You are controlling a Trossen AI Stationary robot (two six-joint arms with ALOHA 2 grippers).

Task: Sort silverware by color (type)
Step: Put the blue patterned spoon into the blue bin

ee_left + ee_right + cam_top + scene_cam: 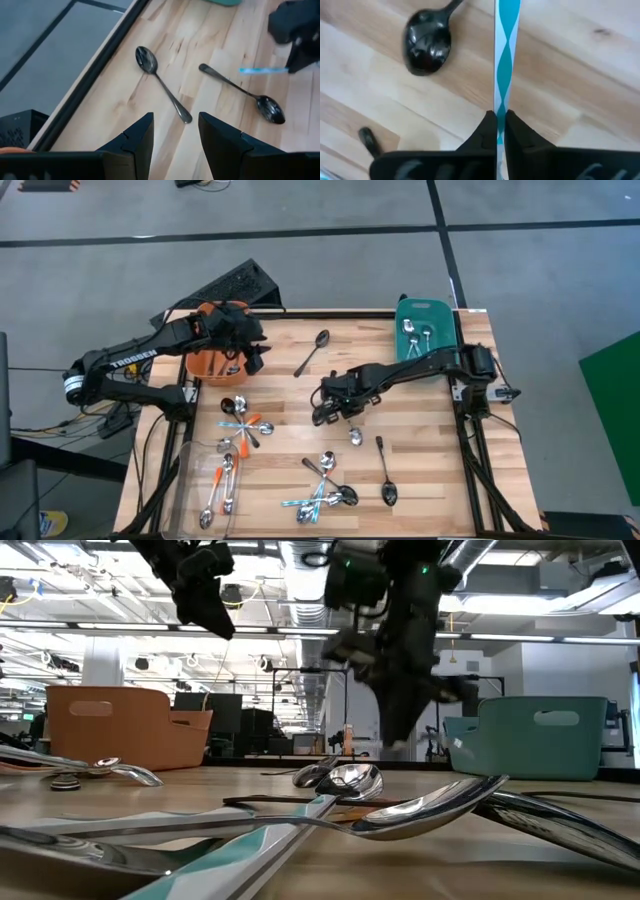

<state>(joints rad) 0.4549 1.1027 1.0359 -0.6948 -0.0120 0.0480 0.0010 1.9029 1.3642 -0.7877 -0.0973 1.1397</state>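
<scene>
the right gripper [500,131] has its two dark fingers pinched together on a blue-and-white striped spoon handle [506,60], which runs straight out from between the tips; the bowl of that blue-handled spoon is cut off in the right wrist view, but in the high view it shows just below the gripper [328,412]. just beside the handle a black spoon [426,44] lies on the wooden table [580,75], its handle only partly in frame.

the left gripper [174,131] has its fingers parted with nothing between them, above two black spoons [161,82] on the boards.

in the high view the right arm reaches from the table's right edge toward the middle, bent low. the left arm stretches in from the left, its gripper [240,332] over the orange bin [205,362].

the teal bin [440,312] holds a few blue-handled spoons [415,335]. mixed spoons [322,488] lie tangled along the near side, hard to separate by colour.
</scene>
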